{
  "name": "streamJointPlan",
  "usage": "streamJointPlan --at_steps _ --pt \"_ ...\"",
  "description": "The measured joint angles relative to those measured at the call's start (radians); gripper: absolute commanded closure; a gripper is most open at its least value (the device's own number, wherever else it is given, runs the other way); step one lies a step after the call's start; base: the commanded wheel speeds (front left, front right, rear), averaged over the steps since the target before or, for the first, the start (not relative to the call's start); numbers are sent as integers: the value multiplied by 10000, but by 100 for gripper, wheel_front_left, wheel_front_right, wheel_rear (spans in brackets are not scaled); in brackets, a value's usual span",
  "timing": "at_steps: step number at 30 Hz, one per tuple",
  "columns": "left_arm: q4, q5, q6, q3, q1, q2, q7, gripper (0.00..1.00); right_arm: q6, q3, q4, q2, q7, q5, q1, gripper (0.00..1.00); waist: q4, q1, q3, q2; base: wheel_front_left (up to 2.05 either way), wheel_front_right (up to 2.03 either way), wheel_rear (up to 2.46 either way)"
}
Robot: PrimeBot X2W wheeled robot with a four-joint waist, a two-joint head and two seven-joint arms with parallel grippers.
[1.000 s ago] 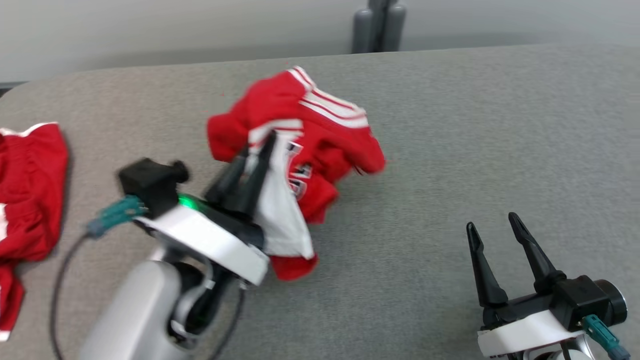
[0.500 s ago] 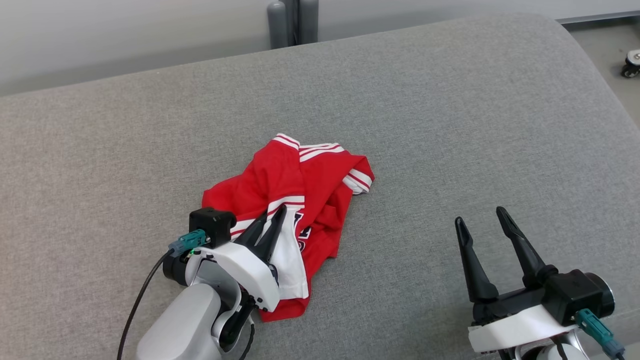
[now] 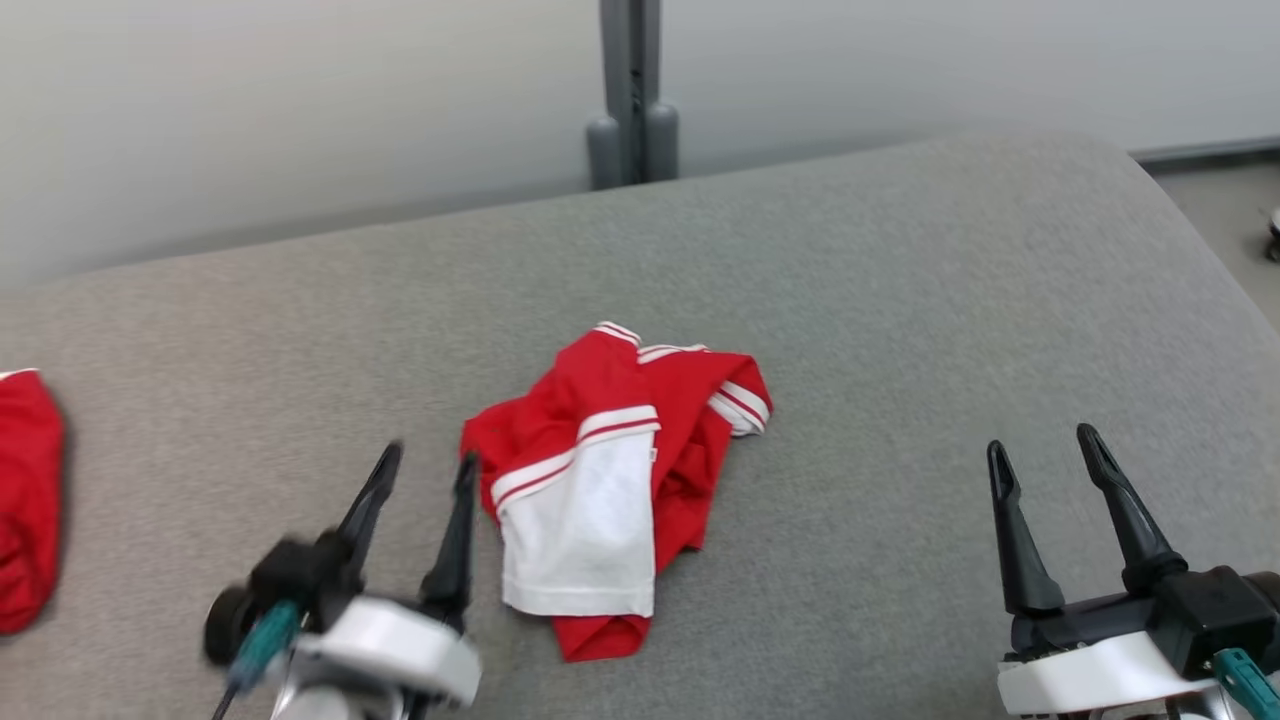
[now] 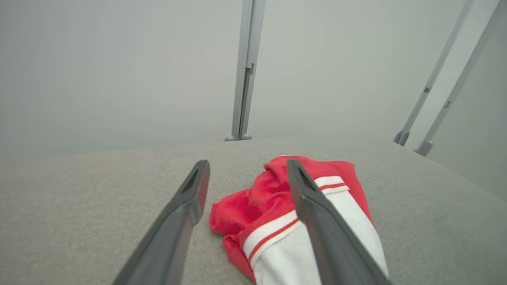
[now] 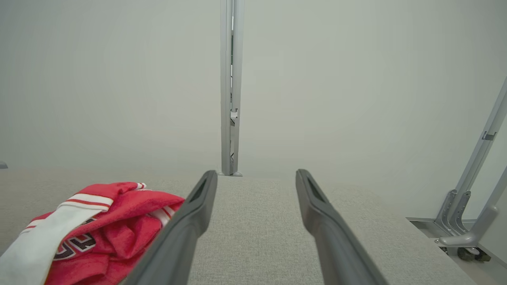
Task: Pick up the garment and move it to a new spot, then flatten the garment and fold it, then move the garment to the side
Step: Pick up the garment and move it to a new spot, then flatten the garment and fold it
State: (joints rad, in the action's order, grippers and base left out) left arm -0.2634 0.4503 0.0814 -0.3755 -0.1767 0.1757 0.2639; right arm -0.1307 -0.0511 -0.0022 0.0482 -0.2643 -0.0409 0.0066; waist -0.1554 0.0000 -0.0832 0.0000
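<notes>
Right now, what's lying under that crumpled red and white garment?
The garment lies bunched on the grey fabric surface; its white panel covers red folds that stick out below and beside it. Whatever lies beneath the heap is hidden.

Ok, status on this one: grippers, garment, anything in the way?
Both jaws open, empty: left gripper beside crumpled red-and-white jersey, right gripper well clear. Jersey loose on grey fabric surface, not flattened. Second red cloth far left, no obstruction.
</notes>
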Motion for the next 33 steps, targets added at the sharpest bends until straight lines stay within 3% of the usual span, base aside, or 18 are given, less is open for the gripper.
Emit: streamJointPlan --at_steps 2,6,12,18,33 --pt "545 -437 297 399 872 142 0 0 0 67 -42 2 0 184 58 0 210 0 216 0 0 0 0" --pt "1271 -991 437 1193 2058 209 0 0 0 249 63 -2 2 435 219 0 727 0 555 0 0 0 0" --pt "1804 -1647 -77 2406 3272 -201 2 0 0 456 623 -6 0 477 564 0 1533 0 984 0 0 0 0" --pt "1684 -2226 -907 3283 3610 -683 4 0 0 740 1319 -2 2 274 973 0 2123 0 1269 0 0 0 0" --pt "1058 -2963 -1544 4268 3709 -1158 2 0 0 629 1553 -8 0 79 1031 0 2035 0 1309 0 0 0 0"
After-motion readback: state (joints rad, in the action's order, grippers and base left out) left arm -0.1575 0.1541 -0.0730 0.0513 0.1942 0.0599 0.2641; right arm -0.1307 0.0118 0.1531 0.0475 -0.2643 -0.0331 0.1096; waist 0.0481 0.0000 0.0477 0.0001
